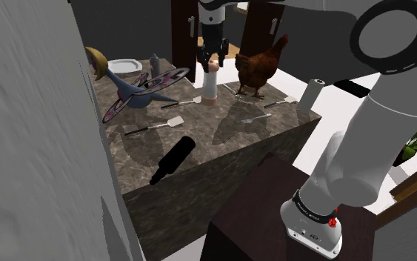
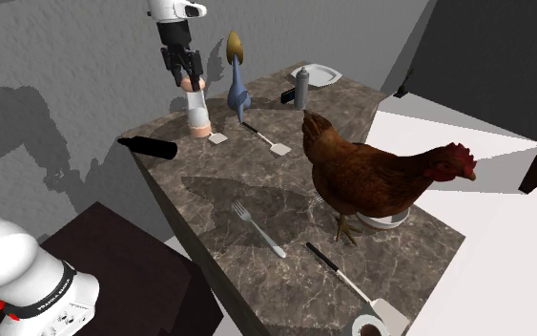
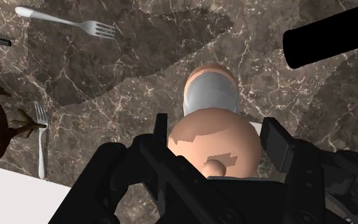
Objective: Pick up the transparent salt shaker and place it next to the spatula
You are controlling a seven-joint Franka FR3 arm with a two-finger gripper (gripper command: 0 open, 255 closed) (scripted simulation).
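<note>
Brown hen (image 1: 261, 68), black bottle (image 1: 173, 159), brown veined counter (image 1: 221, 133), peach shaker (image 1: 211, 85).

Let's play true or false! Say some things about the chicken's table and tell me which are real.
The black bottle lies on its side on the counter. True.
The chicken is white. False: it is brown with a red comb.
The hand is right at the top of the salt shaker. True.
The salt shaker is lying down. False: it stands upright.
The fork near the chicken sits on a plate. False: it lies on the bare counter.
</note>
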